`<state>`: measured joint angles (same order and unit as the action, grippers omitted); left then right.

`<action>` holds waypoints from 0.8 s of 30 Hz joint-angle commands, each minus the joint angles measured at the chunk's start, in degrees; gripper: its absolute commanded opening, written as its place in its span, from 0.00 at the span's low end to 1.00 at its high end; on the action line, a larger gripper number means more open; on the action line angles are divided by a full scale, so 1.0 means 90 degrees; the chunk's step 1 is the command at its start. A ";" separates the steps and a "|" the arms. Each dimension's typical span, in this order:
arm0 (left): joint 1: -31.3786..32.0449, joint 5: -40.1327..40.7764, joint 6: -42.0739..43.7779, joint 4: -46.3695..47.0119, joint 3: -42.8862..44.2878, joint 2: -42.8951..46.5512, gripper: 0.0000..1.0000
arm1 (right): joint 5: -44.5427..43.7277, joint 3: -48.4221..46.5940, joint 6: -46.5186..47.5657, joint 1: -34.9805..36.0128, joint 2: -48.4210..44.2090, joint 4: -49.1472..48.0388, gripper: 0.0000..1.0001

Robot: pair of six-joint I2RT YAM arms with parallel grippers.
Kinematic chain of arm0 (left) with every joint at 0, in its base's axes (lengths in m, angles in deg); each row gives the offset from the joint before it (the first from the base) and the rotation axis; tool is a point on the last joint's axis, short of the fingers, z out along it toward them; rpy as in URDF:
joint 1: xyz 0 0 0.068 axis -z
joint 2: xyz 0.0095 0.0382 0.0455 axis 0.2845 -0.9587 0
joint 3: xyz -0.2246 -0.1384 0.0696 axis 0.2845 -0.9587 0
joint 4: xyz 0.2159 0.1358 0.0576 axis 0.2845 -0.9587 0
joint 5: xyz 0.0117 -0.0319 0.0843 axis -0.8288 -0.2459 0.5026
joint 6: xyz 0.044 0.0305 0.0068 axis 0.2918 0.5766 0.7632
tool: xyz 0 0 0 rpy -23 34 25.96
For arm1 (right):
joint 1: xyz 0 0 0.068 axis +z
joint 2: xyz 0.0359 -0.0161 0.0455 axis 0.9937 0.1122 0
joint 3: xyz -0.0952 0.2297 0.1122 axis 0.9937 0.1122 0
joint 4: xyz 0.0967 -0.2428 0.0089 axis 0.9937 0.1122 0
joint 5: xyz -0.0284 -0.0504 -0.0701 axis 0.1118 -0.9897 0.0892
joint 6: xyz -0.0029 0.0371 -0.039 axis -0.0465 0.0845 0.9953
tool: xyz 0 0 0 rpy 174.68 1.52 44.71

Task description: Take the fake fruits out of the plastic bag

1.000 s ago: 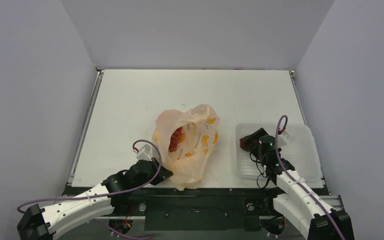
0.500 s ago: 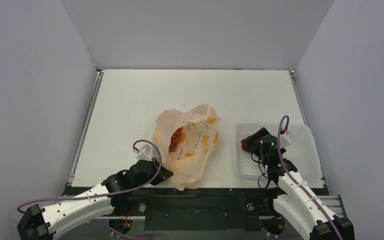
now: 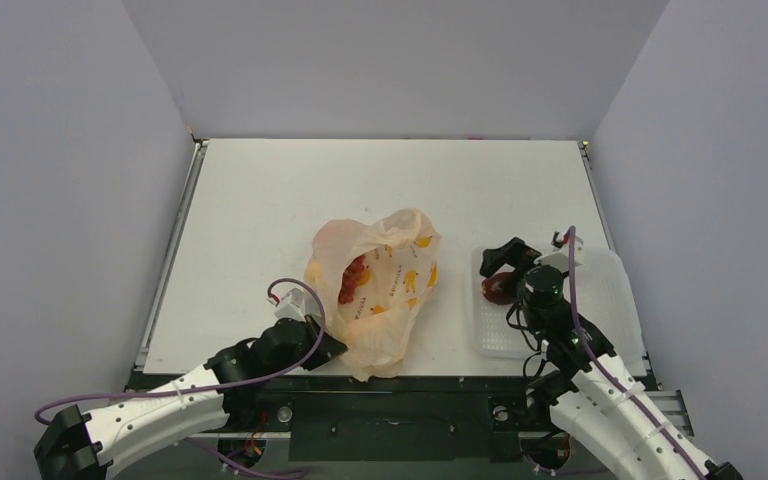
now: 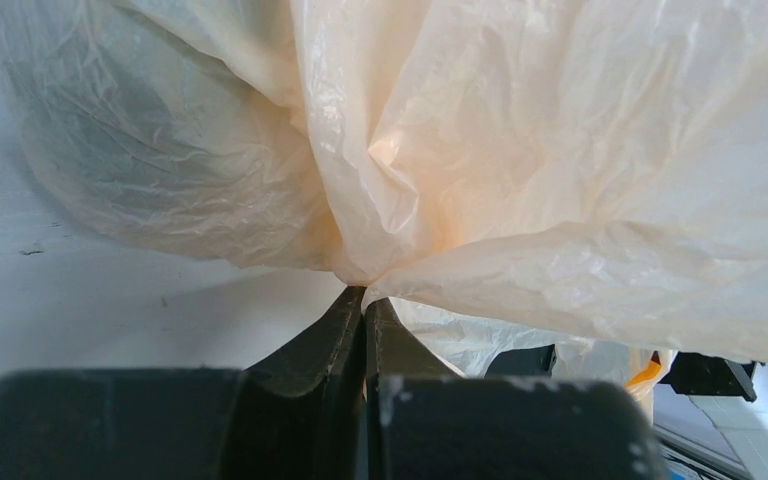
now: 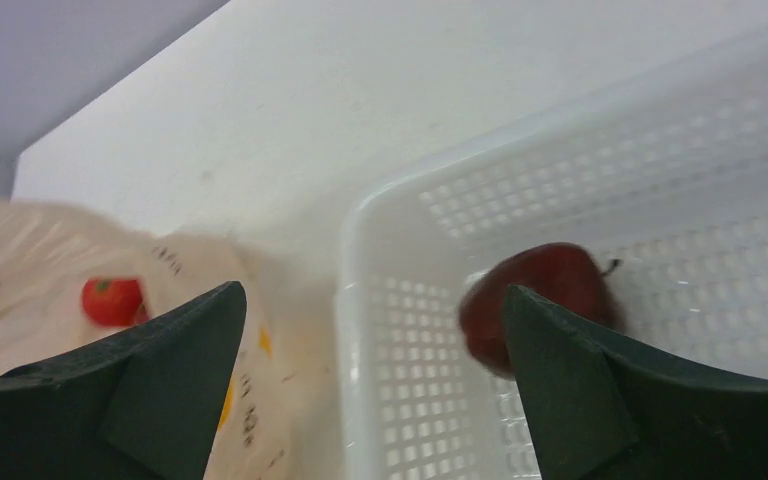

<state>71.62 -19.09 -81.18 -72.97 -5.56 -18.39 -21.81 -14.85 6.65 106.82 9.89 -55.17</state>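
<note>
The peach plastic bag (image 3: 375, 290) with yellow bananas lies mid-table, mouth open upward. Red berries (image 3: 352, 278) show inside it. My left gripper (image 3: 328, 347) is shut on the bag's near-left edge; the left wrist view shows its jaws pinching a fold of the bag (image 4: 520, 170). A dark maroon fruit (image 3: 495, 288) lies in the white perforated tray (image 3: 610, 330); it also shows in the right wrist view (image 5: 545, 300). My right gripper (image 3: 498, 262) is open and empty just above the tray's left end. A red ball (image 5: 112, 299) shows at the bag in the right wrist view.
The tray's near-left rim (image 5: 355, 330) lies between my right fingers. Grey walls close in the table on three sides. The table's front edge runs just behind the bag's lower tip.
My right gripper has opened and let go of the maroon fruit, which now lies in the tray; the right arm has risen a little. The left arm and bag have not moved.
</note>
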 commanded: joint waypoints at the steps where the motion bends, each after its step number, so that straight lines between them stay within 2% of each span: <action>1: 0.0031 0.0004 0.0076 0.0363 0.0282 0.0013 0.00 | -0.0077 -0.0345 0.0779 0.1343 0.0314 -0.0725 0.93; 6: 0.0031 0.0087 0.0081 0.0270 0.0306 0.0058 0.00 | 0.0116 -0.0389 0.1400 0.3596 0.0962 -0.2173 0.85; 10: 0.0032 0.0107 0.0085 0.0111 0.0355 0.0126 0.00 | 0.0190 -0.0370 0.1016 0.4457 0.2179 -0.3326 0.68; 16: 0.0031 0.0150 -0.0014 0.0003 0.0243 0.0336 0.00 | -0.0054 -0.0689 0.0353 0.4796 0.3749 -0.4480 0.65; 19: 0.0031 0.0130 -0.0046 0.0110 0.0177 0.0320 0.00 | -0.0278 -0.0919 0.0197 0.4807 0.4241 -0.4653 0.62; 22: 0.0031 0.0093 -0.0053 0.0258 0.0127 0.0245 0.00 | -0.0375 -0.1357 -0.0171 0.4807 0.4889 -0.4577 0.47; 24: 0.0031 0.0071 -0.0055 0.0349 0.0123 0.0186 0.00 | -0.0409 -0.1599 -0.0414 0.4817 0.5197 -0.4450 0.44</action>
<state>71.62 -18.78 -81.58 -73.46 -5.27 -16.08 -22.58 -23.70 8.40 149.71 52.75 -90.93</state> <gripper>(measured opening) 0.004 0.471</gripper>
